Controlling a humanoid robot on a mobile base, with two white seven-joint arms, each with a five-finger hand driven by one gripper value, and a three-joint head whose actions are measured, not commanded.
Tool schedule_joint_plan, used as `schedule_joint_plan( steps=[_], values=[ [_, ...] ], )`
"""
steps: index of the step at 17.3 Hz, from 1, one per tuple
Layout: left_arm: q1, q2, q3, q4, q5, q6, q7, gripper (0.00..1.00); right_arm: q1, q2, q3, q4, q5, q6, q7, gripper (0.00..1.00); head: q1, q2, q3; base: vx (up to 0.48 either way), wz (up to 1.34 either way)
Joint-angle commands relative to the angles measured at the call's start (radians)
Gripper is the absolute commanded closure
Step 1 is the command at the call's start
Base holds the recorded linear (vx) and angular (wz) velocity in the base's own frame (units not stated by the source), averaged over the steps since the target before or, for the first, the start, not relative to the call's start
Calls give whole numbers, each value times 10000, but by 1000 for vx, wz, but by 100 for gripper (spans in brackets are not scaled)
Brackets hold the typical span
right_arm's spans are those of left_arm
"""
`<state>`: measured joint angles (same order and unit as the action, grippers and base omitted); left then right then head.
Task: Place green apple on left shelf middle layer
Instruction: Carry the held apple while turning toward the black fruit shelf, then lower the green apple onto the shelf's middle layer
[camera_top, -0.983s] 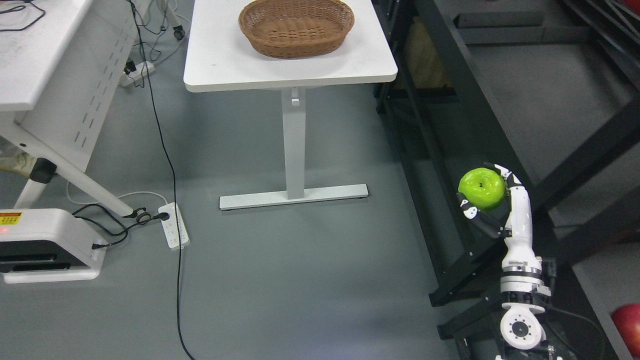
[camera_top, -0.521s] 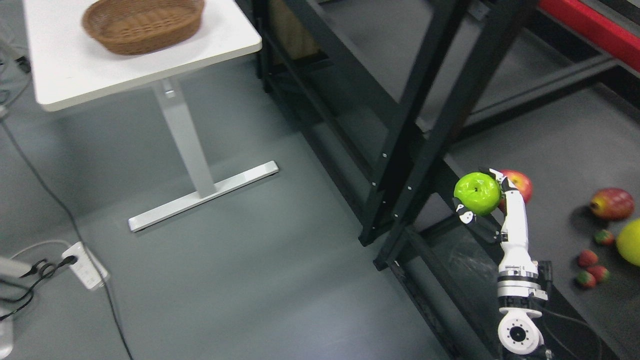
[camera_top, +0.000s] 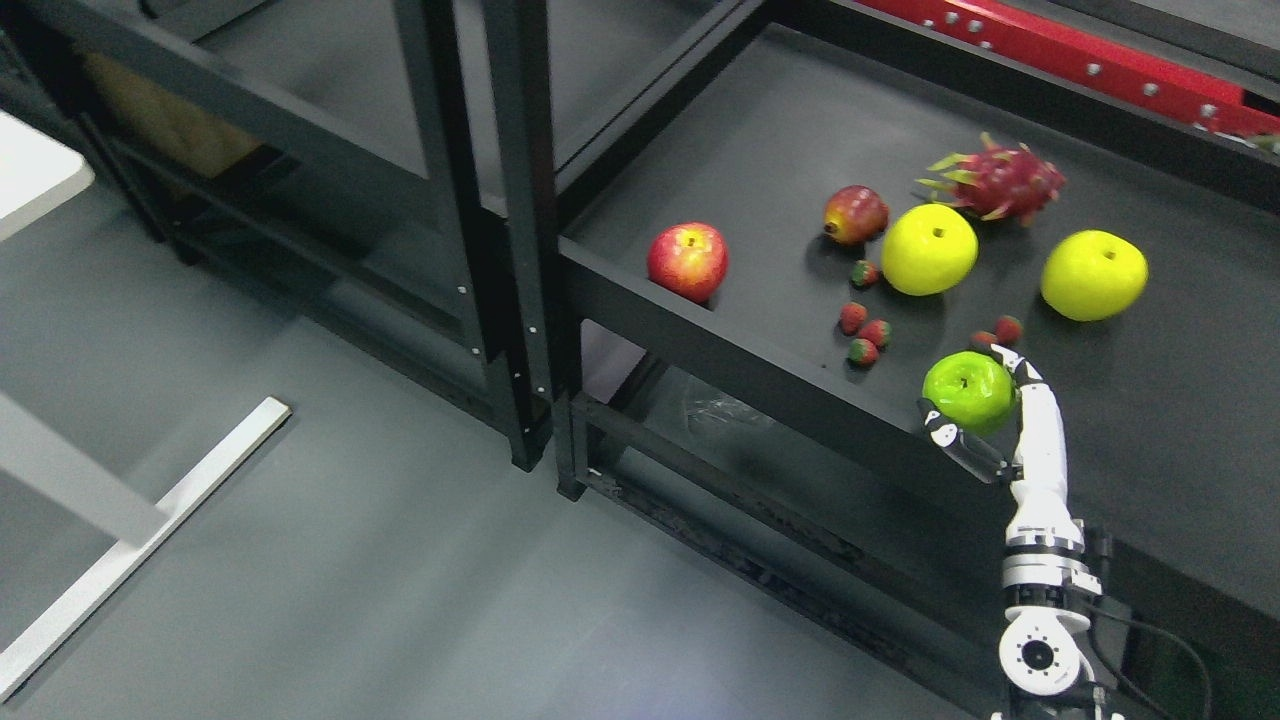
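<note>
Grey flooring runs under a black shelf (camera_top: 760, 150) that carries a red apple (camera_top: 687, 260) and two yellow apples (camera_top: 929, 249) — toward three o'clock, above its front edge, the right hand (camera_top: 985, 420) cups the green apple (camera_top: 968, 391), fingers wrapped around it.

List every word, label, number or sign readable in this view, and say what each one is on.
None: no text can be read in this view.
The green apple in the right hand, the red apple, the two yellow apples, the dragon fruit and the black shelf carry no print.
The red beam shows only bolts.
</note>
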<state>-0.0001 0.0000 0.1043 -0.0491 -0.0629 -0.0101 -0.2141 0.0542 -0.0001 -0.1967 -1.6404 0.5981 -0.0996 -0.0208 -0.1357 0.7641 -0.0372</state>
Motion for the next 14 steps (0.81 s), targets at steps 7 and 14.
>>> schedule_joint_plan(
  steps=[7, 14],
  values=[
    [93, 174, 0, 0, 0, 9, -7, 0, -1783, -174, -196, 1431, 953, 858, -23, 100, 0, 0, 0, 94, -580],
    [93, 174, 0, 0, 0, 9, 8, 0, -1953, -174, 387, 1739, 907, 797, 23, 100, 0, -2, 0, 207, -232]
  ],
)
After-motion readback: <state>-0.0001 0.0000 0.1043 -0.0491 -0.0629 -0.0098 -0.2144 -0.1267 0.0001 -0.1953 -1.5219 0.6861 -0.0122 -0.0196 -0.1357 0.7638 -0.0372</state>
